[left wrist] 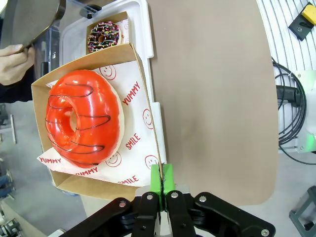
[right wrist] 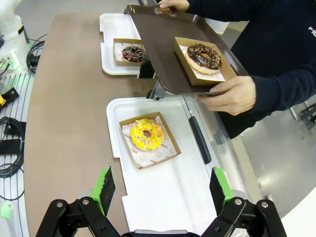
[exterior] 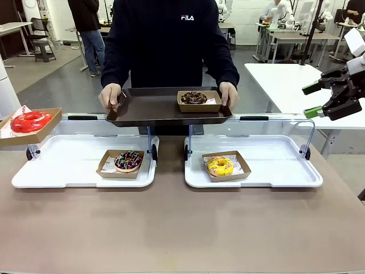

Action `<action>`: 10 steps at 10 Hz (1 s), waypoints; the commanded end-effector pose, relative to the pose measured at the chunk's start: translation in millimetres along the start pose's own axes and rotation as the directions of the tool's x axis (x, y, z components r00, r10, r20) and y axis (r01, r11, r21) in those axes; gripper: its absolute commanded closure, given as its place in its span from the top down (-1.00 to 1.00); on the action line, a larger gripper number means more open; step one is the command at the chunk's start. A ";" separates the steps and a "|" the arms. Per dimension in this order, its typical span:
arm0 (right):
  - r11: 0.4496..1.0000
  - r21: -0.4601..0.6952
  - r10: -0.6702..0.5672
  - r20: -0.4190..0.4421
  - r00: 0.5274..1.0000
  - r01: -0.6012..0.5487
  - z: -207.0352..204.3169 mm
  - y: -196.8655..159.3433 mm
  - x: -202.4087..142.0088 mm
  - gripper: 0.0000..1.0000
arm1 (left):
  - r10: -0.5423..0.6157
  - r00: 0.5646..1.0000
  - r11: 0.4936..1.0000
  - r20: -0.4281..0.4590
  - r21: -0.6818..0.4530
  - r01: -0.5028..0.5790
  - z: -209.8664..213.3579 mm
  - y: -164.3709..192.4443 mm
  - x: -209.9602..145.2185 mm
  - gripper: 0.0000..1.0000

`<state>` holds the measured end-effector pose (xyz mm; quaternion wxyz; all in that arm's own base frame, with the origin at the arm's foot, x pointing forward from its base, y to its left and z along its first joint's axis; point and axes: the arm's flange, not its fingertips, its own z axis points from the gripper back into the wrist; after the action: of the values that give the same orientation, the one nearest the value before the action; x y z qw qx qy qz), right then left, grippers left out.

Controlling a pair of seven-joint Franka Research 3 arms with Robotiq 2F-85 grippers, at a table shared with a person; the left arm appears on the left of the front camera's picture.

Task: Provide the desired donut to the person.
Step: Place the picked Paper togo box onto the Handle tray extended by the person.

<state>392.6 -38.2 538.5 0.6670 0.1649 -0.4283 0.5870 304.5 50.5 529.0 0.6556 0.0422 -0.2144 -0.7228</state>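
Gripping the rim of a cardboard box (left wrist: pixel 89 182) with a red glazed donut (left wrist: pixel 83 118), our left gripper (left wrist: pixel 162 183) is pinched shut on it, lifted beside the left white tray (exterior: pixel 68 177). Ahead of it, the person (exterior: pixel 171 51) holds a brown tray (exterior: pixel 154 111) already carrying a chocolate donut (exterior: pixel 194 97). We judge delivery is under way; next we carry the box onto that tray. Our right gripper (exterior: pixel 313 100) hangs wide apart, empty.

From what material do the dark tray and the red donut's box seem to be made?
Dark tray: probably hard plastic, smooth brown with a slight sheen and a moulded rim. Red donut's box: brown cardboard, matte, with thin folded walls and a printed paper liner.
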 end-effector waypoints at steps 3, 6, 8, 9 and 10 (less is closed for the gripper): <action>1.000 0.000 0.011 0.015 1.000 -0.011 -1.2 -0.4 0.5 1.00 | 0.018 1.000 1.000 -0.008 0.012 -0.018 -0.1 2.9 0.6 -1.00; 1.000 0.000 0.011 0.015 1.000 -0.011 -1.2 -0.4 0.5 1.00 | 0.042 0.999 0.999 0.013 -0.015 -0.042 -5.6 26.9 27.6 -0.96; 1.000 0.000 0.011 0.015 1.000 -0.011 -1.2 -0.4 0.5 1.00 | 0.092 0.996 0.992 -0.004 -0.086 -0.092 -24.3 94.1 84.7 -0.96; 1.000 0.000 0.011 0.015 1.000 -0.011 -1.2 -0.4 0.5 1.00 | 0.107 0.994 0.983 -0.003 -0.152 -0.106 -39.6 162.5 139.1 -0.96; 1.000 0.000 0.011 0.015 1.000 -0.011 -1.2 -0.4 0.5 1.00 | 0.100 0.995 0.983 0.003 -0.156 -0.099 -40.2 164.8 142.0 -0.96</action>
<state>392.5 -37.4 538.8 0.6666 0.1647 -0.4278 0.5877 383.4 -50.5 551.6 0.6680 0.0091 -0.1744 -0.7234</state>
